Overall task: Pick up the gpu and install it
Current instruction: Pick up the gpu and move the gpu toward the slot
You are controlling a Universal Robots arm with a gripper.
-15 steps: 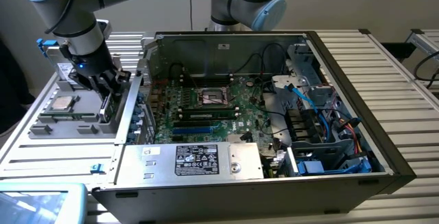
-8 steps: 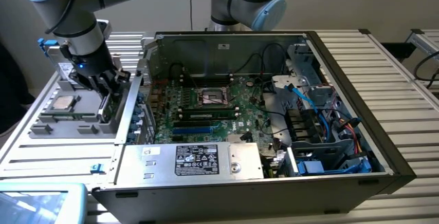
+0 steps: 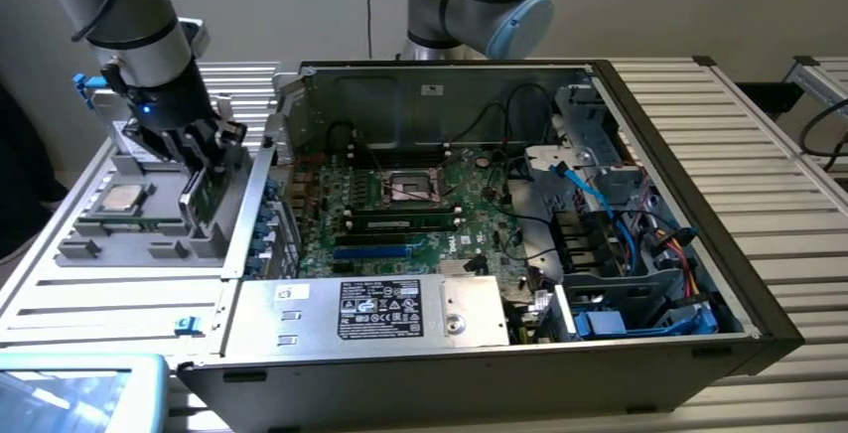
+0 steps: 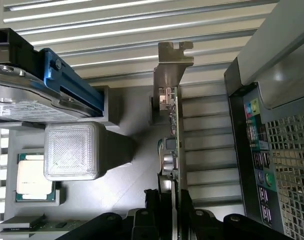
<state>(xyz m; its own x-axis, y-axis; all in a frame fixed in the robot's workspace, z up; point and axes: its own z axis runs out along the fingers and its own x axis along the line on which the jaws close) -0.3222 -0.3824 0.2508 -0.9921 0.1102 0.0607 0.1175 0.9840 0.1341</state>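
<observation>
The gpu [image 4: 173, 131] stands on edge in a grey holder tray [image 3: 139, 244] at the exterior view's left, beside the open computer case [image 3: 689, 185]. In the wrist view I look along its thin green edge, with the silver bracket [image 4: 170, 65] at its far end. My gripper [image 4: 168, 199] reaches down over the card, and its black fingers [image 4: 152, 202] press on both faces of the near end. In the exterior view the gripper [image 3: 202, 165] sits right above the tray with the gpu [image 3: 199, 200] under it. The motherboard [image 3: 397, 195] lies inside the case.
The tray also holds a CPU [image 4: 34, 177], a hard drive with a blue rail [image 4: 37, 97] and a translucent block [image 4: 72, 150]. The case's rear panel [image 4: 257, 150] stands close beside the card. A power supply [image 3: 384, 309] fills the case's front. A second arm [image 3: 478, 6] stands behind the case.
</observation>
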